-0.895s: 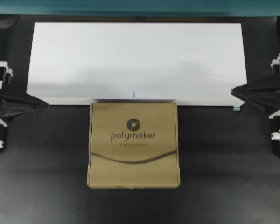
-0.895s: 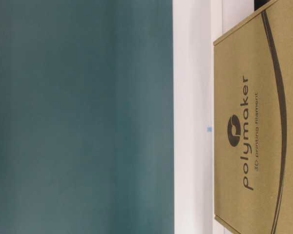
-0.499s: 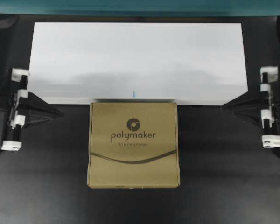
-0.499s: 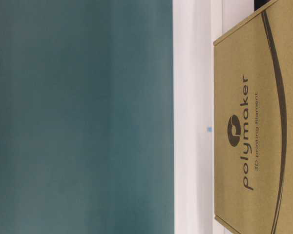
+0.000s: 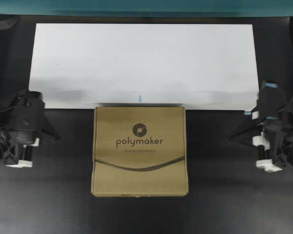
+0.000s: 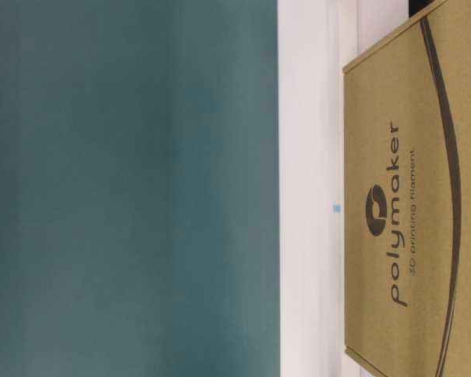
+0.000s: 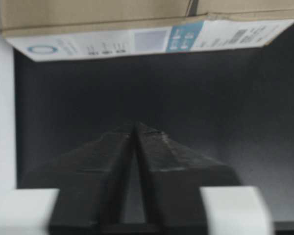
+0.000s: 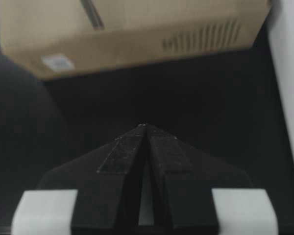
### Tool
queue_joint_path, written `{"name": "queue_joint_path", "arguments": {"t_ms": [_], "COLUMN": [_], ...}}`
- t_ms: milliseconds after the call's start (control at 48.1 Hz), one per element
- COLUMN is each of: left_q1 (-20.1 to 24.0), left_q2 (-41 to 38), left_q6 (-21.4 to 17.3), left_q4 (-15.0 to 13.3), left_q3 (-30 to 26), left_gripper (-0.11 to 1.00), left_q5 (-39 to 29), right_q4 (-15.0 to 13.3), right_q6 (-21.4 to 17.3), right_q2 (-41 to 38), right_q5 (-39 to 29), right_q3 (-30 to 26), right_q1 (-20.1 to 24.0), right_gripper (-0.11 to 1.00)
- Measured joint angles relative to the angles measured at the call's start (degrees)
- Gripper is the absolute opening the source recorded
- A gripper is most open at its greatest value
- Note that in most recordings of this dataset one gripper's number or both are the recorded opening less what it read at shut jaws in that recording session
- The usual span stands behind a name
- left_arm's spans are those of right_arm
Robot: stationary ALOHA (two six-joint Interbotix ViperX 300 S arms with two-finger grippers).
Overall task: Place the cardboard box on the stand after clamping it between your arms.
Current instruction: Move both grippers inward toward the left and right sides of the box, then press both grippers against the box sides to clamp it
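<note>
Squarely in the lower middle of the overhead frame, the cardboard box (image 5: 139,151) lies flat on the black tabletop (image 5: 224,195), its upper edge just meeting the lower edge of the stand (image 5: 141,58), the wide white platform filling the upper part of the view. At the left edge of the frame sits the left gripper (image 5: 57,137), and at the right edge the right gripper (image 5: 230,139); both are well apart from the box, and each points its tip toward a side wall. In each wrist view the two black fingers press together into a single wedge with nothing between them, so both tools are closed and empty, the left one facing the labelled side wall (image 7: 147,36).

My judgement is that the box will be stiff along its edges but liable to dent in the middle of a panel if squeezed hard. It looks fairly light, though its contents cannot be told. Plain cardboard gives decent friction. The sensible hold is opposite side walls, at mid-height and mid-length, so that it does not pivot or slip when lifted
</note>
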State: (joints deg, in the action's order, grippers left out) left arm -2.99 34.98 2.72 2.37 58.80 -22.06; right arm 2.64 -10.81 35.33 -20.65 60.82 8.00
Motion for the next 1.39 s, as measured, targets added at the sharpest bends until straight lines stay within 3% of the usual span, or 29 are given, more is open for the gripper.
{"name": "queue_joint_path", "arguments": {"t_ms": [83, 166, 250, 354, 437, 666, 915, 1082, 1394], "left_q1": [0.0, -0.1, -0.3, -1.8, -2.5, -2.7, -2.7, -2.7, -2.7], "left_q2": [-2.0, -4.8, -7.5, -11.0, -13.7, -19.4, -24.8, -28.1, -31.8], "left_q6": [3.8, 7.5, 9.2, 9.8, 10.0, 9.7, 9.4, 9.5, 9.3], "left_q4": [0.0, 0.0, 0.0, 0.0, 0.0, 0.1, 0.1, 0.1, 0.1], "left_q3": [-0.3, -0.4, -0.4, -0.4, -0.4, -1.8, -4.0, -6.5, -8.7], "left_gripper": [0.43, 0.67, 0.85, 0.86, 0.85, 0.85, 0.85, 0.85, 0.85], "left_q5": [-0.2, -0.1, 0.6, 3.8, 5.6, 9.7, 11.8, 12.9, 14.1], "right_q4": [0.1, 0.1, 0.1, 0.1, 0.0, -1.0, -2.5, -2.6, -6.2], "right_q6": [-0.2, -0.3, -0.4, -0.4, -0.4, -0.4, -0.4, -0.3, -0.4], "right_q2": [-3.3, -7.3, -11.0, -15.3, -18.5, -26.8, -34.3, -35.8, -36.6], "right_q5": [-1.8, -3.0, -3.3, -3.0, -1.5, 4.7, 6.2, 6.7, 7.0], "right_q3": [-1.2, -2.6, -3.6, -4.5, -5.5, -9.8, -13.0, -14.3, -15.5], "right_q1": [1.2, 2.5, 2.9, 3.0, 3.0, 2.9, 2.9, 2.5, 2.0], "right_gripper": [0.07, 0.25, 0.47, 0.74, 0.85, 0.84, 0.84, 0.84, 0.84]}}
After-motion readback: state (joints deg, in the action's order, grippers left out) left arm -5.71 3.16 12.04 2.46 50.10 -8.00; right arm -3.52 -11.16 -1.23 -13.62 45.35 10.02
